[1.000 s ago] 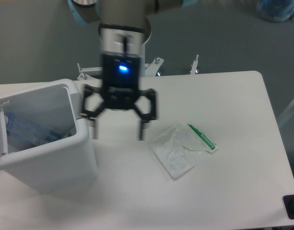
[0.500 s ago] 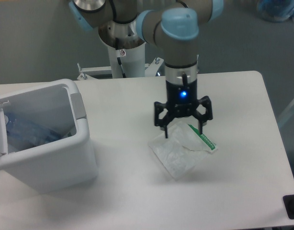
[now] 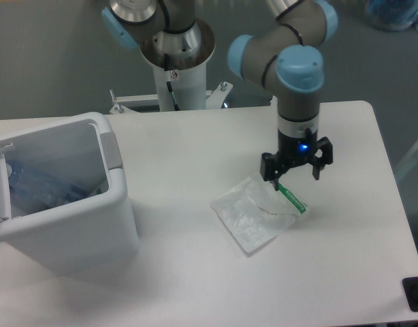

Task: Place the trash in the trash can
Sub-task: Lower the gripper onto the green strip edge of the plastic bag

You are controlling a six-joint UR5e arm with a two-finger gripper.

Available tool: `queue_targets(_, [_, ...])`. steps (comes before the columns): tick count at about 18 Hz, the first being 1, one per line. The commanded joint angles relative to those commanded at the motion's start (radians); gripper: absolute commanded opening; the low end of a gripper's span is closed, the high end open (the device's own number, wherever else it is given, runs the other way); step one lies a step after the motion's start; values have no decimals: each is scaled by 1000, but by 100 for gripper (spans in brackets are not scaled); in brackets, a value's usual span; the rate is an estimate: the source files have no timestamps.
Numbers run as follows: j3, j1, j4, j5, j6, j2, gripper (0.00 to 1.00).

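The crinkled clear plastic bag (image 3: pixel 253 216) with a green-striped edge lies flat on the white table, right of centre. My gripper (image 3: pixel 295 179) is open and empty, well above the bag's green-striped upper right corner. The white trash can (image 3: pixel 93 225) stands at the left edge of the table, lid open. The crushed clear bottle with bluish label (image 3: pixel 39 187) lies inside it, partly hidden by the wall.
The arm's base column (image 3: pixel 178 75) stands behind the table's far edge with metal clamps beside it. A dark object (image 3: pixel 416 294) sits at the table's front right corner. The table (image 3: pixel 195 286) ends at the right near x 610.
My gripper has moved from beside the trash can rightward across the table, and now hangs lower over the bag's right corner. It has stayed open. The bag has not moved.
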Motion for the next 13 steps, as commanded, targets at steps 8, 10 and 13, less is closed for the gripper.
queue_targets(8, [55,0,11,-97,-63,-120,100])
queue_targets(10, [61,-1,11,-98,-71,-124,100])
queue_targets(13, [58,-3,12,-98,-80,-141,100])
